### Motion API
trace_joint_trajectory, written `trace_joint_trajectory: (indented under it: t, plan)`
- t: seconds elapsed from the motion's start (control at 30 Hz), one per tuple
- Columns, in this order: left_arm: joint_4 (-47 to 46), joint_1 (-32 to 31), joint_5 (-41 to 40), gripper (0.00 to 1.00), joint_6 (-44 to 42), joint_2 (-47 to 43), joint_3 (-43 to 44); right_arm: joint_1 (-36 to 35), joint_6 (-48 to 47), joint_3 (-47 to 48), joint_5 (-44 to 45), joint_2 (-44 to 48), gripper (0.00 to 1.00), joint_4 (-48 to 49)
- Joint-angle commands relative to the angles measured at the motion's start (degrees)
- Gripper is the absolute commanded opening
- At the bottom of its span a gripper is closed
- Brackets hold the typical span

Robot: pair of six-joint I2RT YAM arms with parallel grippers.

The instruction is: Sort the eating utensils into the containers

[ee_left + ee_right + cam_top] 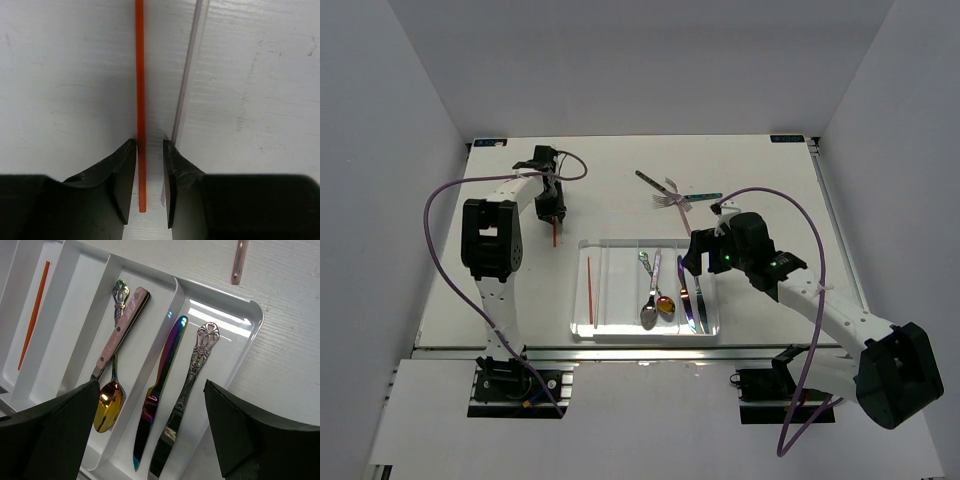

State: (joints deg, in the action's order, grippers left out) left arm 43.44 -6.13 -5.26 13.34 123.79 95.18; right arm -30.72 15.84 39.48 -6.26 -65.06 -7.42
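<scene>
Top view: the left arm rises from its base to a high elbow, forearm reaching to the far left of the counter [600, 170]. The left pincer [553, 212] points down at a loose chopstick [554, 236] outside the tray [610, 335], just off its far left corner. The right arm stretches low and diagonally from the near right. The right pincer [692, 265] hangs over the tray's right end. In the tray: a sorted chopstick [590, 290] in the leftmost compartment, two spoons [652, 300] in the third, two knives [695, 305] in the rightmost. Loose cutlery [672, 197], a fork among it, lies on the counter beyond the tray. Left wrist view: black fingers [120, 180] straddle the loose chopstick near its end, parted narrowly, with a visible gap on one side, so not clamped. A pale see-through stick runs beside it. Cannot tell whether it rests flat. Right wrist view: fingers [60, 435] spread wide, holding nothing, above the divider between spoons and knives. A pink-handled piece lies across a gold spoon, next to an iridescent knife and an ornate silver one.
</scene>
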Motion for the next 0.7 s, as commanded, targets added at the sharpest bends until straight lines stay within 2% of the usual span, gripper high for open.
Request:
trace_joint_trajectory:
  t: [0.0, 0.2, 0.53, 0.67]
  plan:
    - [-1.17, -0.37, 1.39, 0.39, -0.25, -1.71, -0.08, 0.31, -1.07, 0.59, -0.94, -0.33, 0.89, 1.88]
    - [-1.16, -0.37, -0.72, 0.39, 0.37, -4.43, -0.08, 0.31, -1.07, 0.51, -1.3, -1.03, 0.89, 1.88]
    - [0.33, -0.29, -3.71, 0.43, 1.51, -3.55, -0.51, 0.31, -1.07, 0.51, -1.56, -1.04, 0.89, 1.8]
    - [0.41, -0.37, -2.92, 0.34, 1.68, -1.71, -0.87, 0.31, -1.16, 0.42, -1.65, -0.95, 0.89, 1.71]
